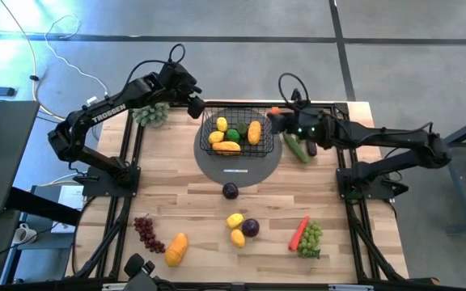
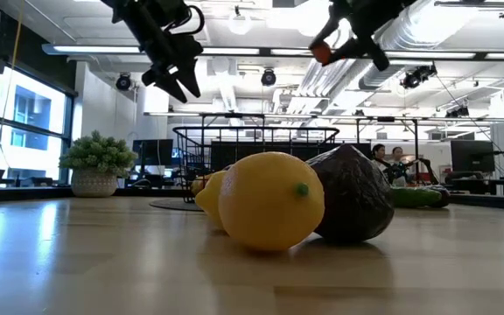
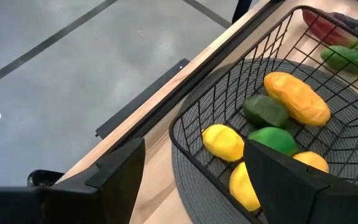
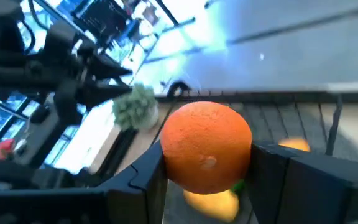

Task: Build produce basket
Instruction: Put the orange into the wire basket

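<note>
The black wire basket (image 1: 235, 121) stands on a flat grey round disc (image 1: 253, 171) at the table's far middle. It holds lemons (image 3: 224, 142), green fruits (image 3: 266, 111) and an orange-yellow fruit (image 3: 297, 96). My left gripper (image 1: 196, 106) hangs open and empty above the basket's far left corner; it also shows in the low view (image 2: 180, 79). My right gripper (image 1: 275, 118) is shut on a round orange fruit (image 4: 207, 146) above the basket's far right corner. In the low view the orange fruit (image 2: 321, 52) is high above the table. My right gripper pinches the orange fruit between its two fingers, one on each side (image 4: 171, 158). The fingers come from the table's right side, slanting down. The fruit is lifted clear, above the basket's rim.
Loose on the table: a cucumber (image 1: 296, 149) and an eggplant (image 1: 311, 147) right of the basket, a plum (image 1: 230, 191), two lemons (image 1: 235, 221) beside another plum (image 1: 251, 228), a carrot (image 1: 298, 232), green grapes (image 1: 311, 238), purple grapes (image 1: 146, 233) and a mango (image 1: 176, 249). A pale green bushy cluster (image 1: 150, 115) stands at the far left.
</note>
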Action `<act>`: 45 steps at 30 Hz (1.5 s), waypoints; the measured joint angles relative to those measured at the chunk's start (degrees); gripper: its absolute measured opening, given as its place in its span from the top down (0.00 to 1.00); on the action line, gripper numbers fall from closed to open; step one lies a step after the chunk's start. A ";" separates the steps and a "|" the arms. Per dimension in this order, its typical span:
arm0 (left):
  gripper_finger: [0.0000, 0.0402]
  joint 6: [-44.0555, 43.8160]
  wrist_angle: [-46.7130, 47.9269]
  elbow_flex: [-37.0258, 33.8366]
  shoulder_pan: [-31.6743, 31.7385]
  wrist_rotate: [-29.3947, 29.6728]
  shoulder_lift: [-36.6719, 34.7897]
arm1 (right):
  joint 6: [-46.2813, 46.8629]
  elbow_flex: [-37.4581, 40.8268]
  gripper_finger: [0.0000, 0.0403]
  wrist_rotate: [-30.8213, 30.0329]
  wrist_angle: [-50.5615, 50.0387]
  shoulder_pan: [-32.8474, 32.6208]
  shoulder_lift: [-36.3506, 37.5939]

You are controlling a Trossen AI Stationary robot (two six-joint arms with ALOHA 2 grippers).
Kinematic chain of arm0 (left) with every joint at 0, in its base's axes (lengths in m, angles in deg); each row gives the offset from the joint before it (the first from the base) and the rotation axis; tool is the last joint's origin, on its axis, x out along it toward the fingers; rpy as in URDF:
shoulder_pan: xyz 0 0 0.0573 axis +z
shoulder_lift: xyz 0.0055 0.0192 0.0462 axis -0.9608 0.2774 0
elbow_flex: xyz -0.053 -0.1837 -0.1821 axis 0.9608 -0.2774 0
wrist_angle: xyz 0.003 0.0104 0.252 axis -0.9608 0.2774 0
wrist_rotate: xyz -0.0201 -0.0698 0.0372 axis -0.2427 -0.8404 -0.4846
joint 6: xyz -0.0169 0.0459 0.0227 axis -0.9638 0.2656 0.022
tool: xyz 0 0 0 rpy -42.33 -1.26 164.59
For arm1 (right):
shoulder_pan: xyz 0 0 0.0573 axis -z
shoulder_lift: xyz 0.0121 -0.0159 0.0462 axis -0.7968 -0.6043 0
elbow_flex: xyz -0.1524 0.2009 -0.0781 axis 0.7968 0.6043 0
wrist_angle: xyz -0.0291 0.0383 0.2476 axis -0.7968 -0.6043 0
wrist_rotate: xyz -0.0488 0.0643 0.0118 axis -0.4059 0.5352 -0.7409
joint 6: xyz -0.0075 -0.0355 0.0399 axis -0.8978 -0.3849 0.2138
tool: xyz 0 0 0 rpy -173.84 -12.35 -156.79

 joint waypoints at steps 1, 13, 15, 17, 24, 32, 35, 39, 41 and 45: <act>0.34 -0.11 0.20 0.00 0.00 0.00 0.00 | -1.96 0.00 0.64 -0.05 1.78 0.91 -0.49; 0.34 -5.70 2.87 0.00 -0.59 -0.15 0.00 | -20.38 0.00 0.63 19.01 20.87 12.52 -10.06; 0.34 -6.50 2.87 0.00 -0.55 -0.09 0.00 | -22.02 0.02 0.63 22.02 20.60 13.97 -11.90; 0.34 -7.03 2.86 0.00 -0.55 -0.01 0.00 | -24.01 0.02 0.63 24.10 20.71 15.04 -13.75; 0.34 -9.36 3.31 0.00 -1.45 -0.13 0.00 | -29.04 0.03 0.63 28.67 20.68 16.92 -19.93; 0.34 -11.80 3.28 0.00 -6.28 -0.17 -0.02 | -30.85 0.05 0.63 30.79 20.75 16.99 -25.21; 0.34 -13.73 3.27 0.00 -8.55 -0.16 -0.02 | -30.85 0.05 0.63 31.96 20.67 16.99 -26.82; 0.34 -15.85 3.28 0.00 -11.82 -0.19 -0.02 | -30.85 0.05 0.63 32.46 20.65 16.99 -28.08; 0.34 -16.25 3.27 0.00 -13.60 -0.58 -0.02 | -30.87 0.05 0.63 32.54 20.62 16.99 -28.29; 0.34 -17.35 3.26 0.00 -17.08 -2.88 -0.02 | -31.70 0.05 0.63 32.56 20.50 17.02 -28.29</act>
